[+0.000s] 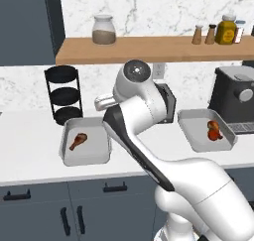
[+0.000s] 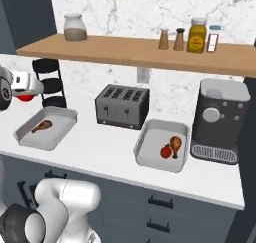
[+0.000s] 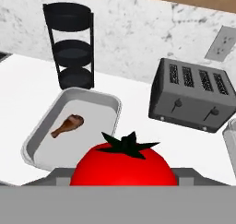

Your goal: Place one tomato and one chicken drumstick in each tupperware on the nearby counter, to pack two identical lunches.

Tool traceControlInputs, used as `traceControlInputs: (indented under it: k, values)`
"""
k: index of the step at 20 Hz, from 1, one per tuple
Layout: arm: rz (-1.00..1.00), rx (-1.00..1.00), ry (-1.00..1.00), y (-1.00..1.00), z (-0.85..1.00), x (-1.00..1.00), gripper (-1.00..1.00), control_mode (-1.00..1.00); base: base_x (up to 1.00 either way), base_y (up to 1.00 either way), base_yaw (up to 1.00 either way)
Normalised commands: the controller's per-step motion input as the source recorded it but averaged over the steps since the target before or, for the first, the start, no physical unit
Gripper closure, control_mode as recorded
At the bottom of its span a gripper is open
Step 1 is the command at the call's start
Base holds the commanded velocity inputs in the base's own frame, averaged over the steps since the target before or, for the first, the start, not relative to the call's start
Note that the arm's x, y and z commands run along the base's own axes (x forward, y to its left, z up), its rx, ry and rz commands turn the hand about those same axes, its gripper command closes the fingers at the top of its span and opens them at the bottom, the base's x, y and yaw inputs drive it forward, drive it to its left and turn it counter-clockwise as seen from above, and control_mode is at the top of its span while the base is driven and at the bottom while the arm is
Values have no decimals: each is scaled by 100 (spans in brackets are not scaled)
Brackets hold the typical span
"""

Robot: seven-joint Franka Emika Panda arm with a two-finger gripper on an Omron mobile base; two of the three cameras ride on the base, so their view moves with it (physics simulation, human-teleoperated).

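My gripper (image 2: 25, 94) is shut on a glossy red tomato (image 3: 123, 165) with a dark stem. It hangs above the counter (image 1: 30, 146), over the near right edge of the left tupperware (image 3: 92, 121). That tray holds one chicken drumstick (image 3: 68, 125), which also shows in the base views as a drumstick (image 1: 78, 140) (image 2: 42, 126). The right tupperware (image 2: 150, 159) holds a second tomato (image 2: 166, 151) beside a second drumstick (image 2: 175, 144).
A grey slotted toaster (image 2: 122, 106) stands at the wall between the two trays. A black three-tier rack (image 3: 71, 48) is behind the left tray and a dark coffee machine (image 2: 220, 119) right of the right tray. A wooden shelf (image 2: 140, 52) with jars runs above.
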Motion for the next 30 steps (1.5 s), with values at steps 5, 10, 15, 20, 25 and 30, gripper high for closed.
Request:
traceControlInputs:
  k: [5,10,15,20,25,30]
  values:
    - [0,0,0,0,0,0,100,100,18,100,-53]
    - [-11,6,30,3,-60,20,100,-100,2,30,-13]
    - [-3,12,51,-42,-100,56,100,-100,0,0,0]
    - [0,2,33,-71,-100,65,100,-100,0,0,0]
    - [0,-4,14,-9,-100,77,100,-100,0,0,0]
    - [-1,-9,6,76,-100,86,100,-100,0,0,0]
